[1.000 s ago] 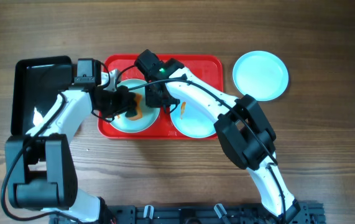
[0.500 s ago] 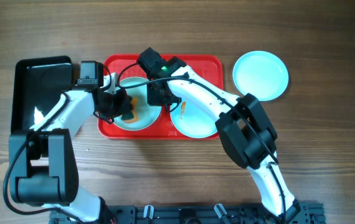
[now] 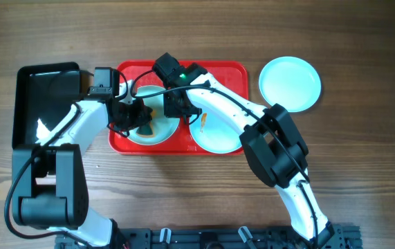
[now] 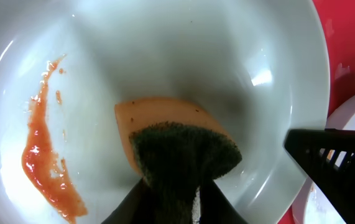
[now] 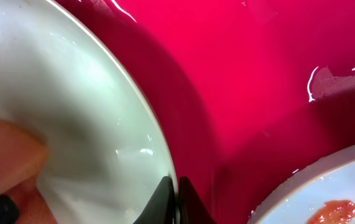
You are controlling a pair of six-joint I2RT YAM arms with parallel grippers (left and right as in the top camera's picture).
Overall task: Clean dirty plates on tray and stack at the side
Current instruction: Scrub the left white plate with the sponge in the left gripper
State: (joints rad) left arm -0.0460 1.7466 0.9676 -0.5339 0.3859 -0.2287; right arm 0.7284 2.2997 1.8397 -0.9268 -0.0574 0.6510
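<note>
Overhead, we look straight down on the whole worktop [image 3: 363, 173]. Both wrist views sit close against one plate [image 4: 165, 56].

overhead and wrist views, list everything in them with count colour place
table: one, brown wood, under everything
red tray: one, red, mid-table
black tray: one, glossy black, left of the red tray
left plate: one, pale blue-white, red tray's left half, orange-red smear inside
right plate: one, pale blue-white, red tray's right half, small smear
third plate: one, pale blue-white, on the table right of the red tray
sponge: one, orange with dark green pad, in the left plate
left end effector: one, black, part open at the sponge
right end effector: one, black, pinching the left plate's rim
</note>
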